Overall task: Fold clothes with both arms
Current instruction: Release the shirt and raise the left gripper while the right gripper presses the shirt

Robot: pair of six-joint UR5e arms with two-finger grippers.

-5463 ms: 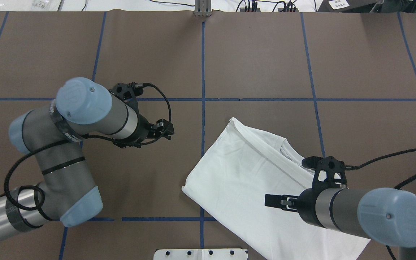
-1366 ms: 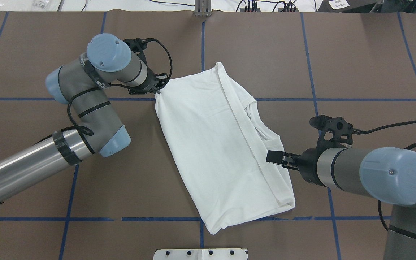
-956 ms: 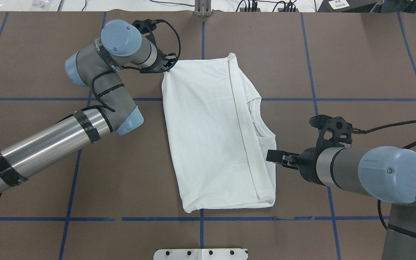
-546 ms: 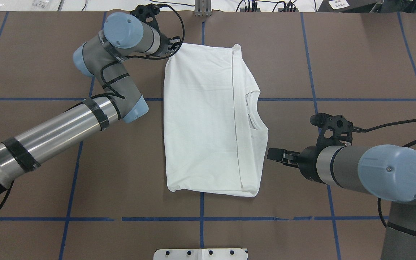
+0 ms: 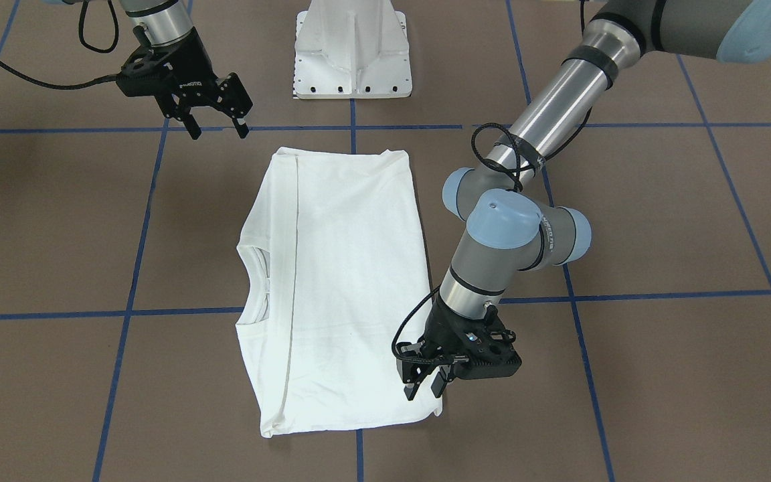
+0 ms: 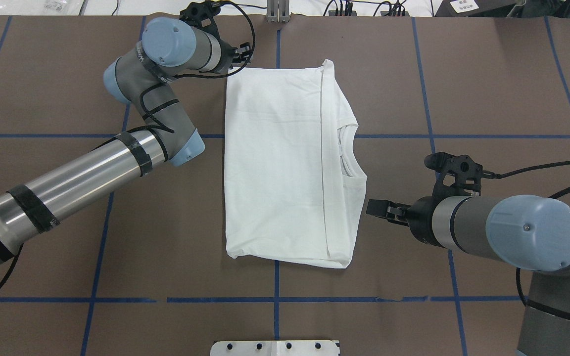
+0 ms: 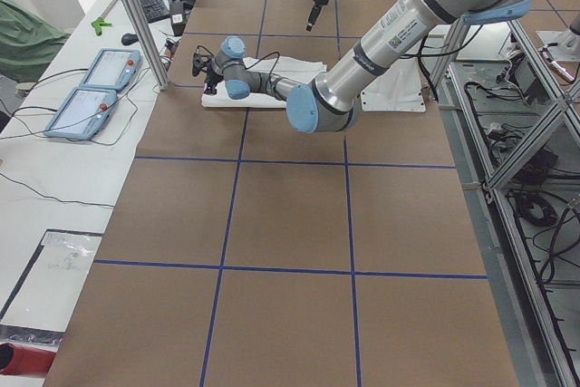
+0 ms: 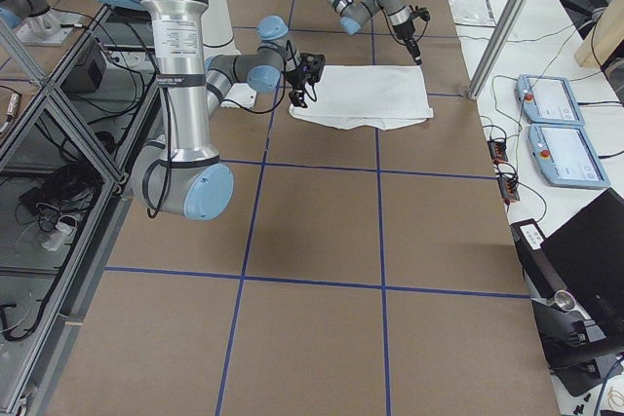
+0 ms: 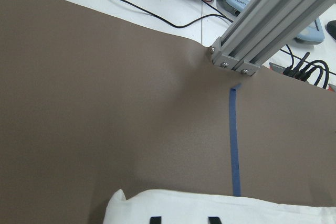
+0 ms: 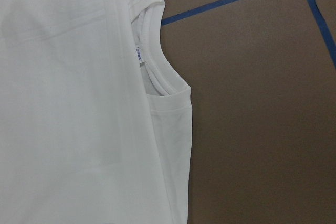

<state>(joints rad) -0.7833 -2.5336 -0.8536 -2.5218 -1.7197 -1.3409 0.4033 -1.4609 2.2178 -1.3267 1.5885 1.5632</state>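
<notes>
Change: white folded T-shirt [image 6: 275, 163] is pulled far and squared for the next fold.
Black left gripper [image 5: 424, 391]: parted, far-left corner released.
Black right gripper [image 5: 219, 132]: parted, empty.

Bare table [image 6: 488, 89] right of T-shirt [image 6: 275, 163], left arm [image 6: 92, 168] slanting across left side, pedestal [image 6: 275, 347] near edge.

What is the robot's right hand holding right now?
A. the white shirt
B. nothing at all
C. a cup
B: the right hand is open with nothing between its fingers, off to the side of the white shirt, which lies flat on the table.
</notes>
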